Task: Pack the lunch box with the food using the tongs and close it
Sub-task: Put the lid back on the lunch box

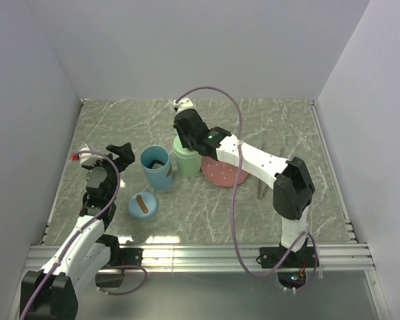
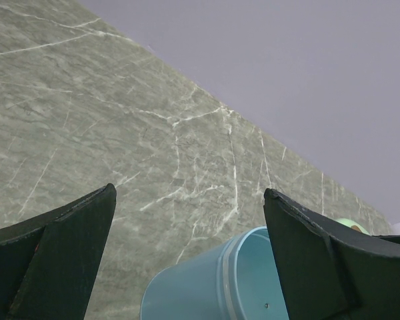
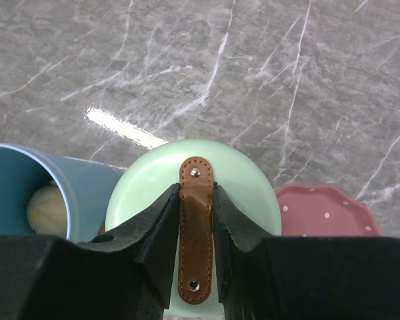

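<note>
The lunch box shows as two round tubs. The green tub (image 1: 186, 162) wears its green lid (image 3: 243, 177), and my right gripper (image 3: 196, 190) is shut on the lid's brown strap (image 3: 195, 253) from above. The blue tub (image 1: 156, 167) stands open beside it, with a tan bun (image 3: 45, 210) of the food inside. Its blue lid (image 1: 143, 205) lies on the table in front. My left gripper (image 2: 189, 192) hangs open and empty just left of the blue tub (image 2: 200, 287). The tongs (image 1: 261, 191) lie right of the pink plate.
The pink dotted plate (image 1: 221, 175) sits right of the green tub, under my right arm. White walls close in the marble table on three sides. A metal rail runs along the near edge.
</note>
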### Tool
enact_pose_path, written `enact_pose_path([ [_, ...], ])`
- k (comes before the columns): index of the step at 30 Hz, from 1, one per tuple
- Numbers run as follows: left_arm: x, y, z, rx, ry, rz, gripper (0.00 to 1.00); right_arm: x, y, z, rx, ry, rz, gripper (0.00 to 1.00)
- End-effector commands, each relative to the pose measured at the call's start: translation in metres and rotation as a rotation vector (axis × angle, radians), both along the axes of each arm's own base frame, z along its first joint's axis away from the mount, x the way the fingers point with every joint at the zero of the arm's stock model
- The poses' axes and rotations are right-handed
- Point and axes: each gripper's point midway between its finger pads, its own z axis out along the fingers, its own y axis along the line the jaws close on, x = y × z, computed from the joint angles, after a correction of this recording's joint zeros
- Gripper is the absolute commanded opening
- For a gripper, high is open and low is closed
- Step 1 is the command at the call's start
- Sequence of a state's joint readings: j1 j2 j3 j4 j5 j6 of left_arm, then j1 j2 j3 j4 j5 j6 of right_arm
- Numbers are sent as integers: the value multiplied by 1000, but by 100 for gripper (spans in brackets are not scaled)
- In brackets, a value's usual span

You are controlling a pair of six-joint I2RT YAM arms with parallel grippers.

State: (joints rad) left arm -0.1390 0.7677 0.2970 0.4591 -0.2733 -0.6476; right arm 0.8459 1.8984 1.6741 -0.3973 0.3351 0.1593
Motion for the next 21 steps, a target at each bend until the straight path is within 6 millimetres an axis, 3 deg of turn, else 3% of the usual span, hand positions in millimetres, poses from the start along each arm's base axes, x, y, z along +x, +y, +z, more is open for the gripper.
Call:
enact_pose_path([
  [1, -1, -2, 9, -2, -42, -15, 99, -16, -14, -14, -46, 43, -31, 32],
  [11, 0, -3, 9, -2, -40, -21, 99, -21, -11, -46, -41, 97, -38, 32],
  [18, -2, -2, 10, -4, -46, -16, 99, -24, -14, -51, -40, 108, -50, 32],
  [21, -1, -3, 11, -5, -49, -19, 99, -25, -15, -43, -19, 87, -50, 36],
])
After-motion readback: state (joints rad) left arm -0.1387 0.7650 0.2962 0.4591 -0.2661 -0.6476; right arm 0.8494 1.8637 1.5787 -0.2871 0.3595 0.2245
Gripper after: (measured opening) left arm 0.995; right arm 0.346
